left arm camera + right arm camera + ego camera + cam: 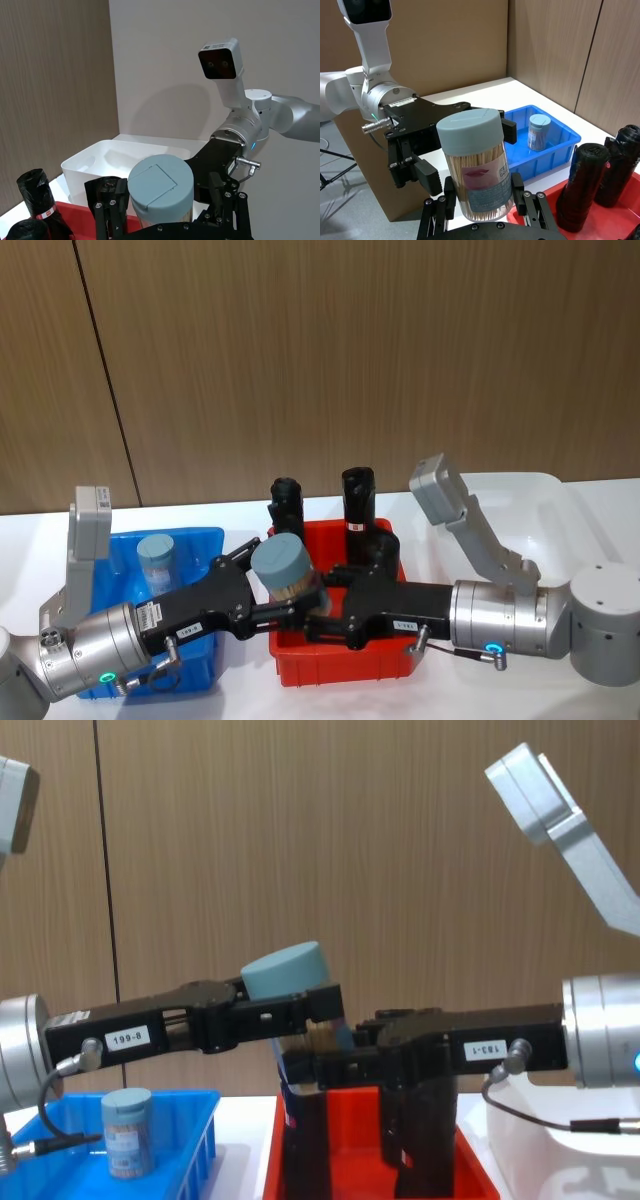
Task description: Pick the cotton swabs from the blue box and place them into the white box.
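We see the right gripper [318, 602] clamped on the lower body of a tub of cotton swabs [283, 565]. The left gripper [266, 585] flanks the tub nearer the lid, but it does not grip. The tub's long axis is near upright, lid uppermost and leaning toward the robot's left. It hangs over the red crate [340, 665], between the blue box [200, 660] and the white box [520, 485]. A second tub [157, 558] stands upright in the blue box.
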Tool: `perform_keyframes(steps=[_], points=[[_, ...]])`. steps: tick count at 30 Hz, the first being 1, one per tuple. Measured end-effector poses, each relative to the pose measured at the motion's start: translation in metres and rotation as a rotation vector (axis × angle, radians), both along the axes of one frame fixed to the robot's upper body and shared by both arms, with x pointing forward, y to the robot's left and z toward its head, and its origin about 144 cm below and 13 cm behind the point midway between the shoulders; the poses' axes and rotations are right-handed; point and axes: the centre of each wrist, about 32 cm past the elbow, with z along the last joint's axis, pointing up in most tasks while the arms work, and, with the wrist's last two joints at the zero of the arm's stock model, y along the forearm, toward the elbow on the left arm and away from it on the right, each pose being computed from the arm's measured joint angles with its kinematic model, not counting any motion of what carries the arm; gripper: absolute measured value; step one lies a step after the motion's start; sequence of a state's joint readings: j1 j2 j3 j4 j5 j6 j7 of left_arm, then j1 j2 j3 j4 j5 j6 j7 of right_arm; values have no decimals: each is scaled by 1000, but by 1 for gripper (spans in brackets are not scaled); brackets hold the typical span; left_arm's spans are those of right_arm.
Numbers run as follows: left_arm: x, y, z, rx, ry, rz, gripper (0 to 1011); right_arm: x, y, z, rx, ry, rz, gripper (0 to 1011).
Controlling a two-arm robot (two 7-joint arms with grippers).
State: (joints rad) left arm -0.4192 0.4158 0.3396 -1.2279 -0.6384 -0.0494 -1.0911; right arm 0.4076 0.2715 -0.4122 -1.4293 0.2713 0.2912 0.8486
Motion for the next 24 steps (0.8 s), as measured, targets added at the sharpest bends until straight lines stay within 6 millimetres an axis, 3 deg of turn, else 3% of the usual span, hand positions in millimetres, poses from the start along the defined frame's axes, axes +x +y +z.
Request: perform_keyframes(steps=[14, 24], points=[[0, 0, 0, 0, 0, -1, 1004, 1, -12, -1, 17, -1, -32, 662], [0, 0, 0, 0, 0, -1, 1004, 1, -36, -4, 35, -1, -90, 662]])
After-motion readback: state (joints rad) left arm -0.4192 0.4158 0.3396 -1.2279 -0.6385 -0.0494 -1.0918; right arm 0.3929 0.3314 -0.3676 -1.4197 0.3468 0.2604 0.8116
